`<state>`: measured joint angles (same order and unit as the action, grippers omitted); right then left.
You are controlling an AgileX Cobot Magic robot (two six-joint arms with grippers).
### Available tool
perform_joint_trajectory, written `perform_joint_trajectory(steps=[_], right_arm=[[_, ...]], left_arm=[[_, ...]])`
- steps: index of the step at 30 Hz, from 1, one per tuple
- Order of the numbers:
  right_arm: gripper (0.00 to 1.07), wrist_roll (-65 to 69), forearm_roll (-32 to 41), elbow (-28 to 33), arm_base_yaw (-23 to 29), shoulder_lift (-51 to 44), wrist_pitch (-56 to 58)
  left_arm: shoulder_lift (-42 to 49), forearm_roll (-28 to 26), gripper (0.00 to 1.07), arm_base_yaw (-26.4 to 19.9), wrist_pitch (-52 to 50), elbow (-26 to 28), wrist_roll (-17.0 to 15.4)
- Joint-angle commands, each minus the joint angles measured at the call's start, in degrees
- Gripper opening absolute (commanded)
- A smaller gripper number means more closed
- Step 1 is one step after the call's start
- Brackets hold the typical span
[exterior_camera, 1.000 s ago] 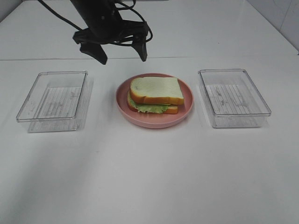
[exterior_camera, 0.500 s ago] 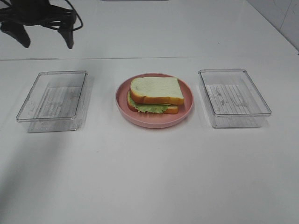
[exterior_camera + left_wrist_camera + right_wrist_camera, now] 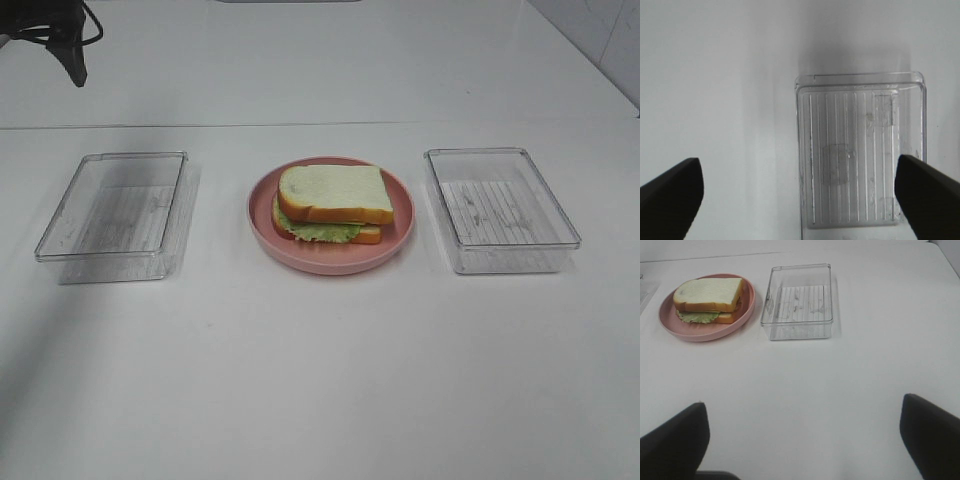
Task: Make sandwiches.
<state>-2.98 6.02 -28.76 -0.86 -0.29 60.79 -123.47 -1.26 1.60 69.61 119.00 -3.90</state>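
Note:
One sandwich [image 3: 332, 204] lies on the round pink plate [image 3: 398, 233] at the table's middle: two white bread slices with brown crust and green lettuce sticking out between them. Other fillings do not show. It also shows in the right wrist view [image 3: 708, 299]. My left gripper [image 3: 800, 200] is open and empty, high beyond the far end of the left clear tray [image 3: 860, 155]. In the exterior view only one dark finger [image 3: 77, 68] shows at the far left corner. My right gripper [image 3: 802, 440] is open and empty, well back from the plate [image 3: 740, 320].
Two clear plastic trays flank the plate: the left tray [image 3: 115, 212] and the right tray [image 3: 500, 208], which also shows in the right wrist view [image 3: 797, 302]. Both hold nothing. A seam crosses the white table behind them.
My left arm has drawn back from above the plate to the far left corner, almost leaving the exterior view. The sandwich, plate and trays have not moved.

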Motion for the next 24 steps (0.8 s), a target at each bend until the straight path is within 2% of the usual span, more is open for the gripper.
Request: perform_joint_trajectory(steps=[1,3,4,5,6,7,8,9,10,11,12,13,14,15,16,17,18,19,20,22,23,24], right_arm=[[0.98,-0.6,-0.1,0.2,-0.1,-1.3,-0.6],[0.98,-0.6,-0.1,0.2,-0.1,-1.3,-0.6],[0.98,-0.6,-0.1,0.2,-0.1,-1.3,-0.6],[0.98,-0.6,-0.1,0.2,-0.1,-1.3,-0.6],[0.98,-0.6,-0.1,0.2,-0.1,-1.3,-0.6],[0.98,-0.6,-0.1,0.2,-0.1,-1.3,-0.6],[0.98,-0.6,-0.1,0.2,-0.1,-1.3,-0.6],[0.98,-0.6,-0.1,0.2,-0.1,-1.3,-0.6],[0.98,-0.6,-0.1,0.2,-0.1,-1.3,-0.6],[0.98,-0.6,-0.1,0.2,-0.1,-1.3,-0.6],[0.98,-0.6,-0.1,0.2,-0.1,-1.3,-0.6],[0.98,-0.6,-0.1,0.2,-0.1,-1.3,-0.6],[0.98,-0.6,-0.1,0.2,-0.1,-1.3,-0.6],[0.98,-0.6,-0.1,0.2,-0.1,-1.3,-0.6],[0.98,-0.6,-0.1,0.2,-0.1,-1.3,-0.6],[0.98,-0.6,-0.1,0.2,-0.1,-1.3,-0.6],[0.98,-0.6,-0.1,0.2,-0.1,-1.3,-0.6],[0.98,-0.6,-0.1,0.2,-0.1,-1.3,-0.6],[0.98,-0.6,-0.1,0.2,-0.1,-1.3,-0.6],[0.98,-0.6,-0.1,0.2,-0.1,-1.3,-0.6],[0.98,-0.6,-0.1,0.2,-0.1,-1.3,-0.6],[0.98,-0.6,-0.1,0.2,-0.1,-1.3,-0.6]], left_arm=[[5.0,-1.3,0.95,0.2,3.3,-5.0,1.7],[6.6,-1.3,0.95,0.2,2.7,-7.0,1.7],[8.4,-1.4,0.95,0.2,1.7,-9.6,1.7],[12.0,-1.4,0.95,0.2,-1.3,-15.0,1.6],[12.0,-1.4,0.95,0.2,-1.3,-15.0,1.6],[16.1,-1.3,0.95,0.2,-4.4,-21.1,1.0],[18.5,-1.0,0.95,0.2,-6.4,-24.6,0.8],[18.5,-1.0,0.95,0.2,-6.4,-24.6,0.8],[23.8,-1.0,0.95,0.2,-10.0,-31.7,0.8],[26.1,-1.0,0.95,0.2,-11.8,-34.4,0.8],[26.1,-1.0,0.95,0.2,-11.8,-34.4,0.8],[31.9,-1.0,0.95,0.2,-14.6,-41.1,1.4],[34.1,-1.1,0.95,0.2,-15.2,-43.6,1.8],[34.1,-1.1,0.95,0.2,-15.2,-43.6,1.8],[40.0,-1.1,0.95,0.2,-15.9,-49.4,2.1],[40.0,-1.1,0.95,0.2,-15.9,-49.4,2.1],[46.0,-1.1,0.95,0.2,-15.8,-54.1,2.1],[48.4,-1.1,0.95,0.2,-15.8,-56.6,2.1],[48.4,-1.1,0.95,0.2,-15.8,-56.6,2.1],[56.7,-1.1,0.95,0.2,-16.0,-62.6,2.1],[56.7,-1.1,0.95,0.2,-16.0,-62.6,2.1],[62.4,-1.1,0.95,0.2,-15.8,-65.8,2.1]])
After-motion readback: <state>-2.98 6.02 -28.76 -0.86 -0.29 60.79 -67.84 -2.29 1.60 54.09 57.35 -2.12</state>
